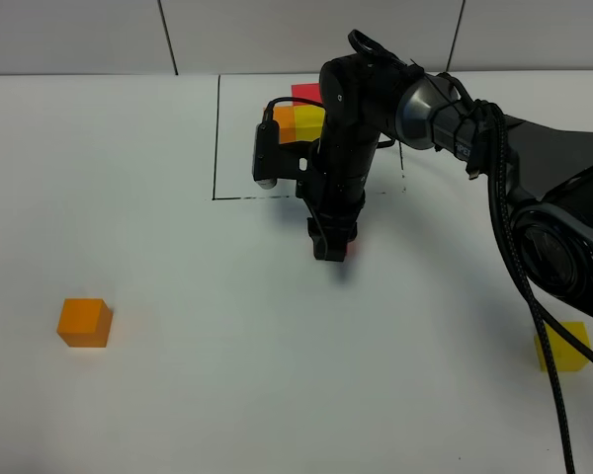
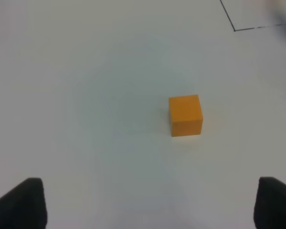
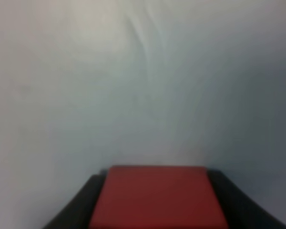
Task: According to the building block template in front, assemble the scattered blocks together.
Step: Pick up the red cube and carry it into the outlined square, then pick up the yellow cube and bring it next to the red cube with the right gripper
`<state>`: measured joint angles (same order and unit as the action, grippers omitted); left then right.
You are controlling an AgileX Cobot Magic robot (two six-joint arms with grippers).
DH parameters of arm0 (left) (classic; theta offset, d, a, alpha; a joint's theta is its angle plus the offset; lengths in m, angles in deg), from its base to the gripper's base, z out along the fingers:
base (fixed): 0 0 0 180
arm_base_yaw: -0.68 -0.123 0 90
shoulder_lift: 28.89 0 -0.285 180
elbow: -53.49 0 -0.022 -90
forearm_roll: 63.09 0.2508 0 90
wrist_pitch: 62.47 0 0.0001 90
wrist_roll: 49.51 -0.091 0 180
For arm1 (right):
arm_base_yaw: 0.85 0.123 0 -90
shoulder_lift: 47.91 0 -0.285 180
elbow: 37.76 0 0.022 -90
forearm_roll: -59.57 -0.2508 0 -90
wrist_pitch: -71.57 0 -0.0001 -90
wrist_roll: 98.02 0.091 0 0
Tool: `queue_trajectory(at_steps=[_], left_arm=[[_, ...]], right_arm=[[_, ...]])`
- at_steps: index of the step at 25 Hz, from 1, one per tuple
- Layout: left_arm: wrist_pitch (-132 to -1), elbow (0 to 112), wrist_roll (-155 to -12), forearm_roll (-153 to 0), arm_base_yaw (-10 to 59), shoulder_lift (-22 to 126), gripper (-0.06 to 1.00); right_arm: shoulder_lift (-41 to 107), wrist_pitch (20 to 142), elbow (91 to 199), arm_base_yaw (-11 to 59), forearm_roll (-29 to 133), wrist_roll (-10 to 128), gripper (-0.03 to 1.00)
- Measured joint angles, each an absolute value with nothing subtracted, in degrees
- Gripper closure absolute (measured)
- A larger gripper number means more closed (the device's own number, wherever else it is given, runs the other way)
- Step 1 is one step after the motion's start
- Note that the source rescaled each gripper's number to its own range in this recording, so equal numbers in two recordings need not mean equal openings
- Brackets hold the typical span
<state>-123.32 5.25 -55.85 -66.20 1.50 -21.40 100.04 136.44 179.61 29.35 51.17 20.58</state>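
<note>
R fingers (image 3: 74, 212) clamped on red cube (image 3: 157, 196); L fingers (image 2: 24, 202) spread wide, clear of orange cube (image 2: 185, 114).

loose small matte cubes: 3 total, so one orange cube (image 1: 84, 322), one yellow cube (image 1: 563, 348), one red cube (image 3: 158, 198) | L-shaped template cluster of joined cubes (image 1: 306, 118): just 1, three cubes in it | thin black drawn rectangle (image 1: 216, 138): 1 | black grippers: 2, left gripper (image 2: 150, 202) plus right gripper (image 1: 331, 247)
</note>
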Motion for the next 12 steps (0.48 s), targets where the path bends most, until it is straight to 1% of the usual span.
queue_trajectory(at_steps=[8,9,10,12], left_arm=[[-123.32,5.25,-55.85,-66.20,1.50,-21.40,-0.05],[-123.32,5.25,-55.85,-66.20,1.50,-21.40,-0.05],[-123.32,5.25,-55.85,-66.20,1.50,-21.40,-0.05],[-123.32,5.25,-55.85,-66.20,1.50,-21.40,-0.05]], right_arm=[[100.04,135.35,179.61,29.13,50.89,20.72,0.97],[100.04,135.30,179.61,29.13,50.89,20.72,0.95],[100.04,135.18,179.61,29.13,50.89,20.98,0.92],[100.04,134.97,179.61,29.13,50.83,22.08,0.79]])
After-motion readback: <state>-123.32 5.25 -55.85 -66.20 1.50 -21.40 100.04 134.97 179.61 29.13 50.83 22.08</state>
